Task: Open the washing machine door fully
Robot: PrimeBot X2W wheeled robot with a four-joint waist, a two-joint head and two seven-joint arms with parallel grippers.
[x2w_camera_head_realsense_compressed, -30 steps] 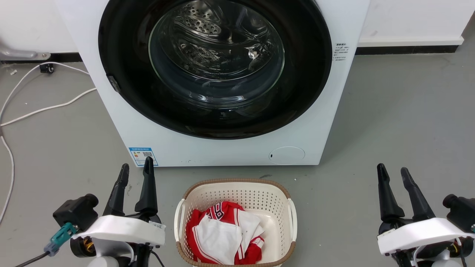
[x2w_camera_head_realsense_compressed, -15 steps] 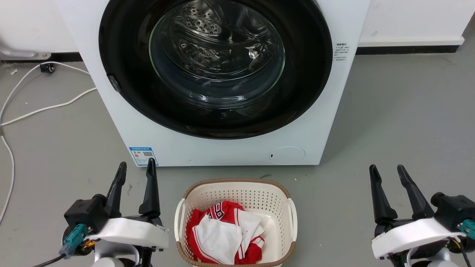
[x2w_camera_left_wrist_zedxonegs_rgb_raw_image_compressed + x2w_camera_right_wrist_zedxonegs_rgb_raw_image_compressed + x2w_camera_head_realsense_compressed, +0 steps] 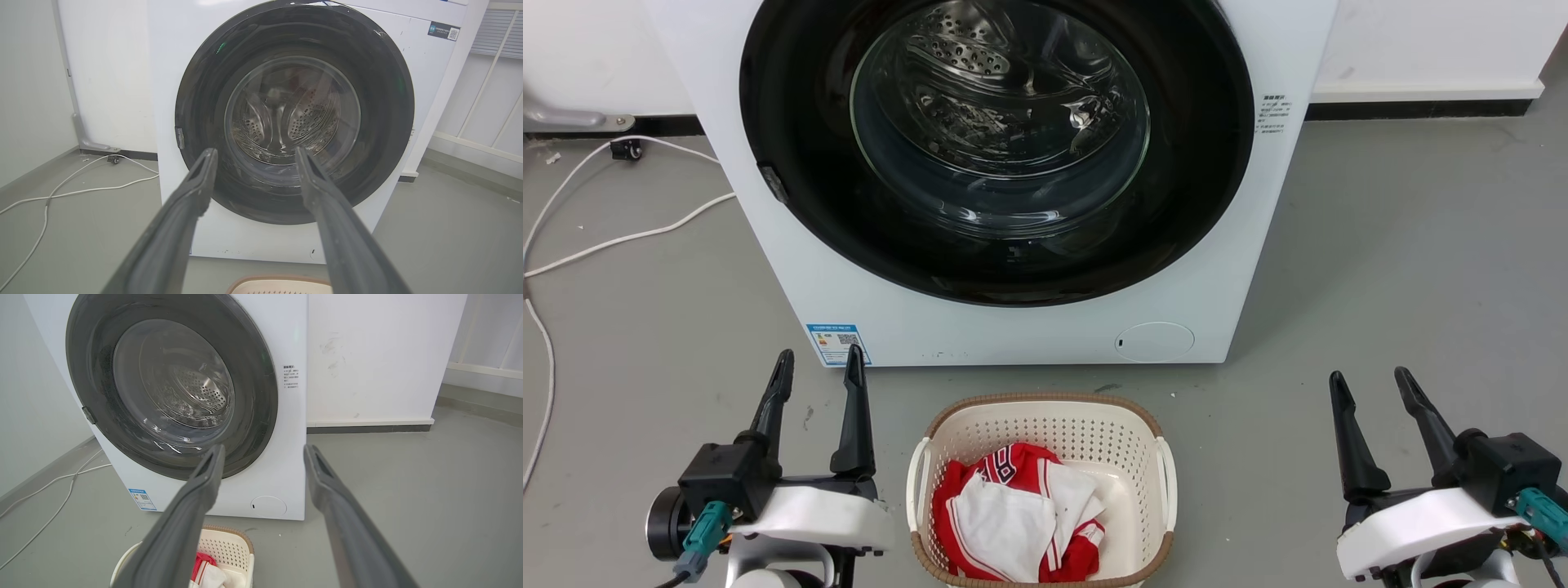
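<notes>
The washing machine [image 3: 1013, 335] is a white front-loader standing straight ahead on the floor. Its washing machine door [image 3: 1201, 163], a glossy black disc with a clear glass bowl, lies flat against the machine's front. A small dark latch piece [image 3: 773, 184] sits on the door's left rim. My left gripper [image 3: 819, 353] is open near the floor, in front of the machine's lower left corner and holding nothing. My right gripper [image 3: 1369, 374] is open at the lower right, well clear of the machine. The left wrist view faces the door [image 3: 380, 102] between open fingers [image 3: 255, 150]. The right wrist view shows the door [image 3: 253, 375] off to the left of its open fingers [image 3: 264, 447].
A cream perforated laundry basket [image 3: 1045, 408] with red and white clothes [image 3: 1013, 514] stands on the grey floor between my grippers, close to the machine. White cables [image 3: 621, 237] trail over the floor at the left. A white wall runs behind.
Both wrists have rolled a little, and their camera blocks have shifted. The right gripper has drifted slightly left and down. The door has not moved.
</notes>
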